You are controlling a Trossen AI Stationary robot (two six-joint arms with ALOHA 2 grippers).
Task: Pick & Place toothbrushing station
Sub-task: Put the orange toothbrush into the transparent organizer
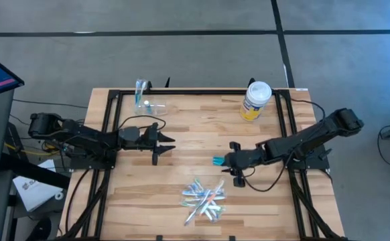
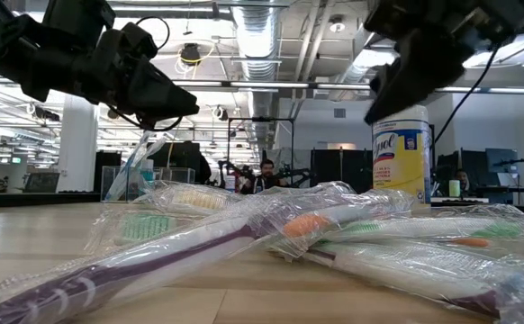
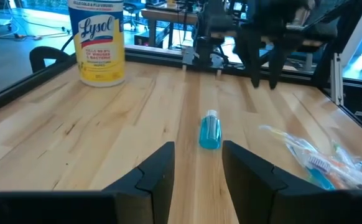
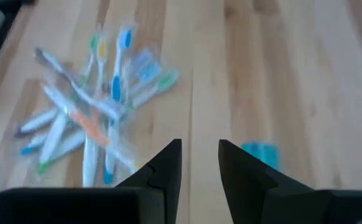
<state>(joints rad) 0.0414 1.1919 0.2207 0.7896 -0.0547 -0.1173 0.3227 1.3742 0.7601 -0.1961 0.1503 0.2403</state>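
Teal-blue, the small plastic tube lies flat on the pale wooden table, just beside the right pincer, its long axis pointing across toward the left pincer, farther off. Both pincers stand partly open, empty. Wrapped toothbrushes lie nearer the front edge; an open workshop lies beyond.

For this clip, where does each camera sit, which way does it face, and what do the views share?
High: overhead, straight down on the table; both arms, left gripper, right gripper.
Low: table-top height, level across the wrapped toothbrushes; both arms overhead.
Left wrist: past its own open gripper at the teal tube.
Right wrist: down past its open gripper at the toothbrushes.
Shared: toothbrushes everywhere; yellow-labelled jar in three.
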